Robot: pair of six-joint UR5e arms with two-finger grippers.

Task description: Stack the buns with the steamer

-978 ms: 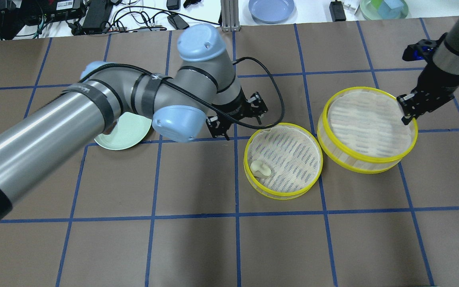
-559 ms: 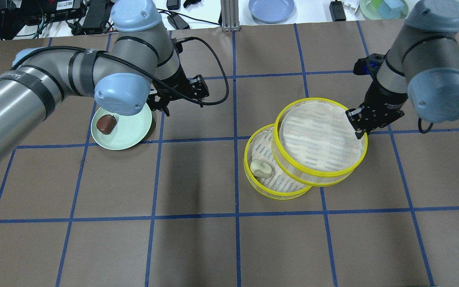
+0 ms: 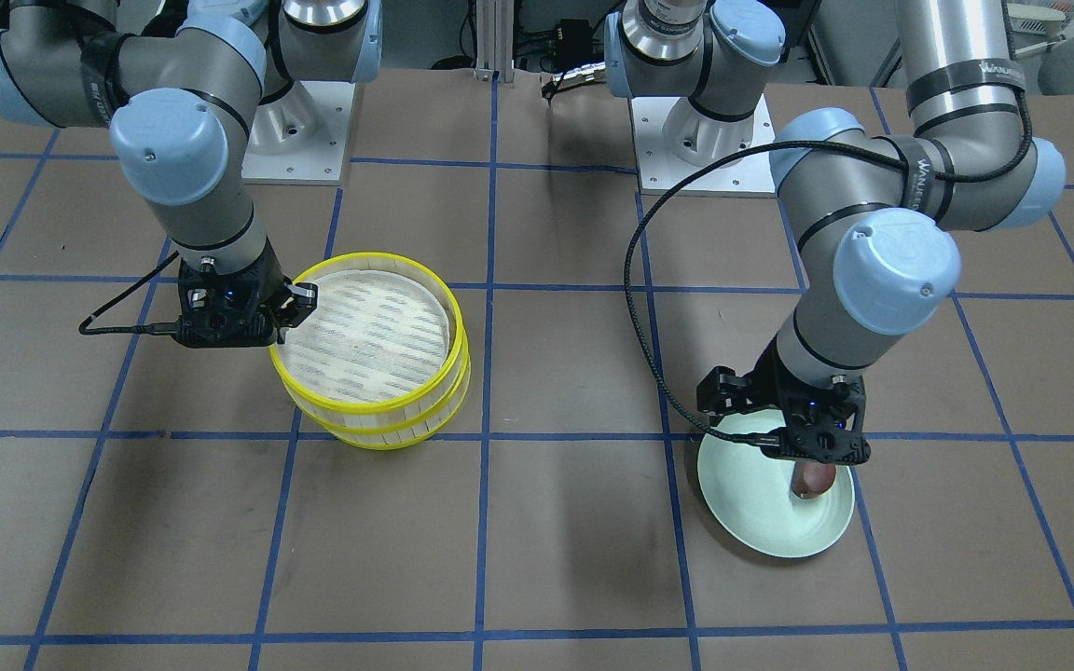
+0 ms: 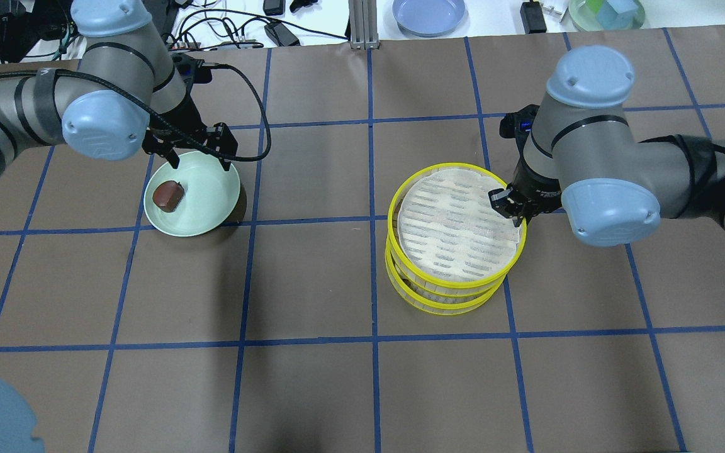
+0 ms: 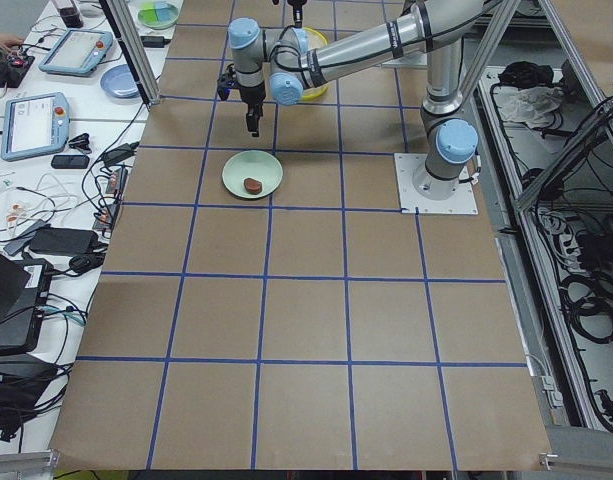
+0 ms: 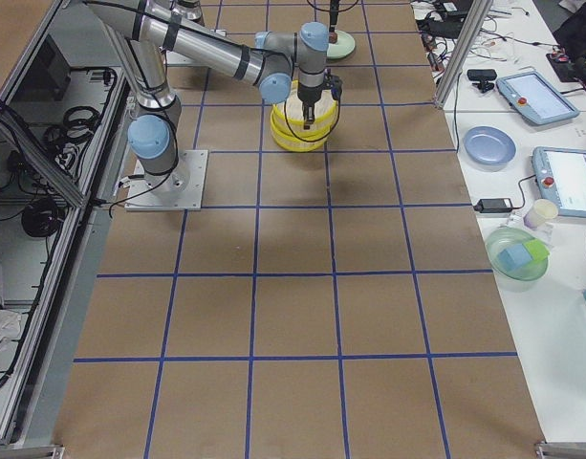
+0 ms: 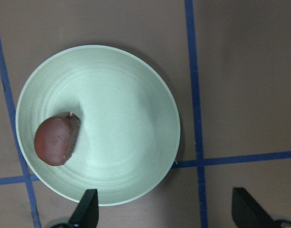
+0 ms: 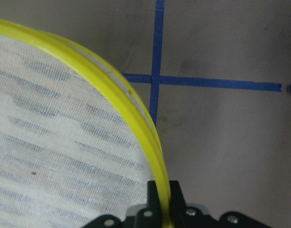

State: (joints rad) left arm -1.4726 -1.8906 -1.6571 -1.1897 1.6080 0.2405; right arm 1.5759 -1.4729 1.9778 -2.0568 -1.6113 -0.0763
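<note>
My right gripper (image 4: 513, 211) is shut on the rim of a yellow-rimmed steamer tray (image 4: 457, 229) and holds it on top of a second steamer tray (image 4: 438, 303), slightly offset. The grip shows close up in the right wrist view (image 8: 163, 199). The cream-white bun is hidden under the upper tray. The dark reddish-brown bun (image 4: 168, 194) lies on the pale green plate (image 4: 208, 201). My left gripper (image 4: 199, 158) is open and empty high above the plate's far side. The left wrist view shows the bun (image 7: 55, 141) on the plate (image 7: 126, 142) with my fingertips (image 7: 87, 211) apart.
A blue plate (image 4: 428, 14), a green bowl with blocks (image 4: 606, 12) and cables (image 4: 148, 25) lie on the white bench beyond the table's far edge. The two arm bases (image 3: 705, 140) stand at the robot's side of the table.
My right gripper carried the upper tray leftward over the lower tray, covering the cream bun. My left arm swung left from beside the trays to above the green plate.
</note>
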